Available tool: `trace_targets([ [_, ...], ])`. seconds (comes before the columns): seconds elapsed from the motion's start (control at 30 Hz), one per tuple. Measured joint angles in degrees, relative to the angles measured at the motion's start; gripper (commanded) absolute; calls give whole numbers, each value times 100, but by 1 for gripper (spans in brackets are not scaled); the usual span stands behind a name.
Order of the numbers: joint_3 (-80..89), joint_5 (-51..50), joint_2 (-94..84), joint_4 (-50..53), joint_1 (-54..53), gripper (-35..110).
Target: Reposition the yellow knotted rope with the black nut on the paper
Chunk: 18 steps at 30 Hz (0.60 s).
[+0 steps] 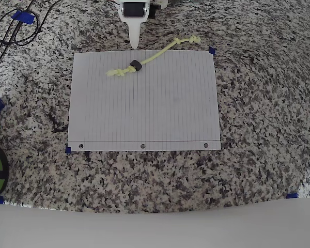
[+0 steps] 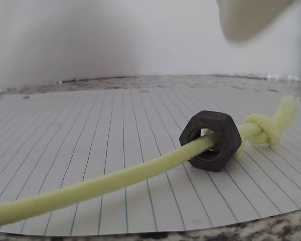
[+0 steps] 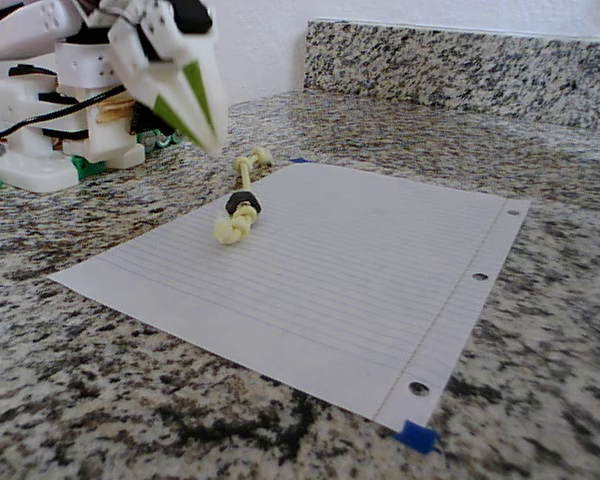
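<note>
The overhead view looks straight down from high up, taking in the whole paper (image 1: 144,101) and the granite counter (image 1: 263,103) around it. The fixed view sits low at the paper's corner, facing across the sheet toward the arm's base (image 3: 50,150). The wrist view hangs nearly at counter level, very close to the black nut (image 2: 210,140), which all three views share.

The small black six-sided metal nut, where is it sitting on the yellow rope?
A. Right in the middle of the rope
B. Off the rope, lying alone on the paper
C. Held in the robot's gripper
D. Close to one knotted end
D. The small black six-sided metal nut is threaded on the pale yellow knotted rope just beside one knot, resting on the white lined paper sheet, clear of the gripper.
</note>
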State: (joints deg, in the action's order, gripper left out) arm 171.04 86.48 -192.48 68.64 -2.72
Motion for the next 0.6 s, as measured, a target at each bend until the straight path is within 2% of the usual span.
trace_targets([
  [0.33,-1529,0,2162,-211,-220,0],
  [0.6,-2373,0,4403,-914,-747,3],
])
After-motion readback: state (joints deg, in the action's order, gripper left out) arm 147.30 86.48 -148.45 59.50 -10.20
